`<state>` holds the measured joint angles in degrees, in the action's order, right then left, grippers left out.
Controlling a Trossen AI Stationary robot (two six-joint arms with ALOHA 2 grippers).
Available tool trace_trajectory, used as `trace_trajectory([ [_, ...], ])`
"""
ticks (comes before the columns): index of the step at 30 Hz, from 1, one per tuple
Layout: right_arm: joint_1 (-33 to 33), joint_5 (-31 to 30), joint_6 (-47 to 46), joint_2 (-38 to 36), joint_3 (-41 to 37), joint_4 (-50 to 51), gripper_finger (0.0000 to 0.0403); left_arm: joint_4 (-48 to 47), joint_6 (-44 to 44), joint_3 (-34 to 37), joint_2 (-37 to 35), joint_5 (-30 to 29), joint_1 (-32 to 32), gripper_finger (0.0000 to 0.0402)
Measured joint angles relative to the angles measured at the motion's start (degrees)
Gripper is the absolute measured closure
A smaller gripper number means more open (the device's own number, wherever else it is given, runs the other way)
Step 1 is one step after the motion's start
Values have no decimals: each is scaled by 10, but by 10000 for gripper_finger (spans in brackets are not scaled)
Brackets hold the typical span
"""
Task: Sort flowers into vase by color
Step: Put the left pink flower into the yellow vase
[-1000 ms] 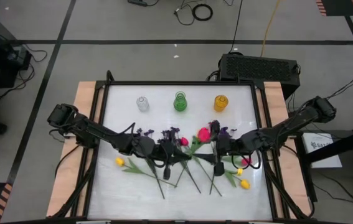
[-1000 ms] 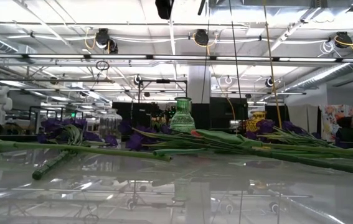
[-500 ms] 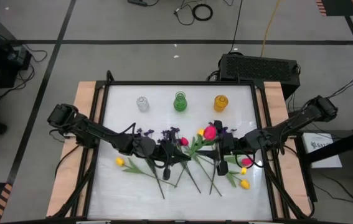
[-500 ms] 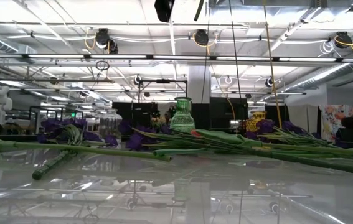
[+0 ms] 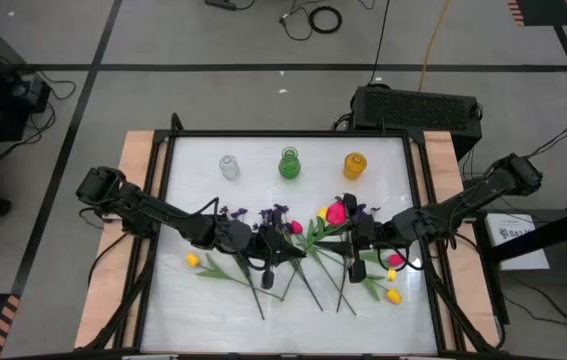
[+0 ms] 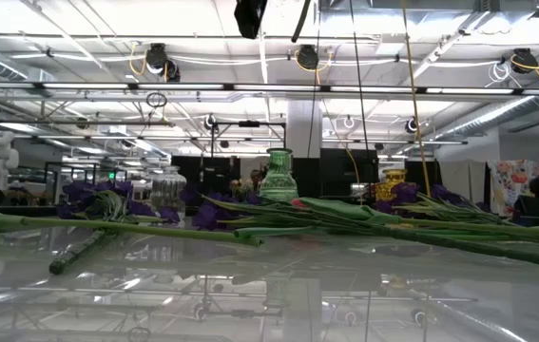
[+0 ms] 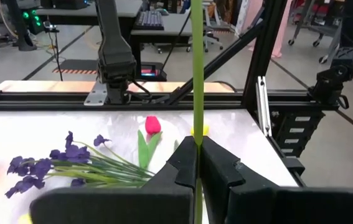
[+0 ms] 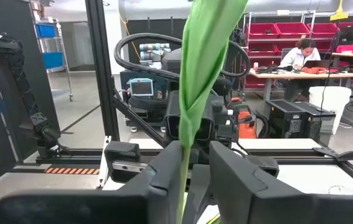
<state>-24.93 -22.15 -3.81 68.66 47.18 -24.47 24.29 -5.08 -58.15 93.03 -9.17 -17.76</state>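
Observation:
My left gripper (image 5: 271, 250) hovers over the table's middle, shut on a thin green stem (image 7: 196, 74); its bloom is out of that view. My right gripper (image 5: 351, 243) faces it from the right, partly open around the leafy stem (image 8: 192, 93) of a pink-red tulip (image 5: 336, 212). Whether both hold one flower, I cannot tell. More flowers lie flat on the table: yellow tulips (image 5: 192, 260) (image 5: 393, 296), a pink-red tulip (image 5: 395, 260) and purple bunches (image 5: 228, 213). A clear vase (image 5: 228, 166), a green vase (image 5: 289, 163) and a yellow vase (image 5: 354, 165) stand in a row toward the far edge. My left gripper pinches the thin bare stem (image 7: 196, 140) between its two fingers, which lie across it. The stem runs straight on past the fingertips (image 7: 185, 165) and out of view. My right gripper has the tulip's stem (image 8: 184, 163), where a long green leaf wraps it, between its two parted fingers (image 8: 164, 168). The leaf stands up past the fingers, lifted clear of the table.
Loose stems and leaves (image 6: 345, 214) cross the table's middle and near half under both arms. The table has a dark raised frame (image 5: 163, 200). A black box (image 5: 418, 108) sits behind the far edge. A person sits at a desk (image 8: 304, 53) in the room beyond.
My right gripper has stayed about where it was, but the pink-red tulip with its leaves has moved a little to the right. In the low view a green stem at the top now reaches further into the picture.

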Motion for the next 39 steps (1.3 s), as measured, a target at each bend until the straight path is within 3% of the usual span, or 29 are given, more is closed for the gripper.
trace_trajectory([
  [6,0,0,0,0,0,-7,277,0,0,0,0,0,0,391],
  [11,0,0,0,0,0,-6,273,0,0,0,0,0,0,391],
  [16,0,0,0,0,0,-6,306,0,0,0,0,0,0,391],
  [23,0,0,3,0,0,14,394,2,-8,0,0,-21,1,382],
  [30,0,-1,4,0,0,21,399,-49,-52,0,-23,-32,-10,277],
  [34,1,-4,2,0,0,30,400,-89,-65,0,-36,-71,-23,215],
  [39,1,-6,2,0,0,39,402,-105,-65,0,-50,-117,-37,181],
])
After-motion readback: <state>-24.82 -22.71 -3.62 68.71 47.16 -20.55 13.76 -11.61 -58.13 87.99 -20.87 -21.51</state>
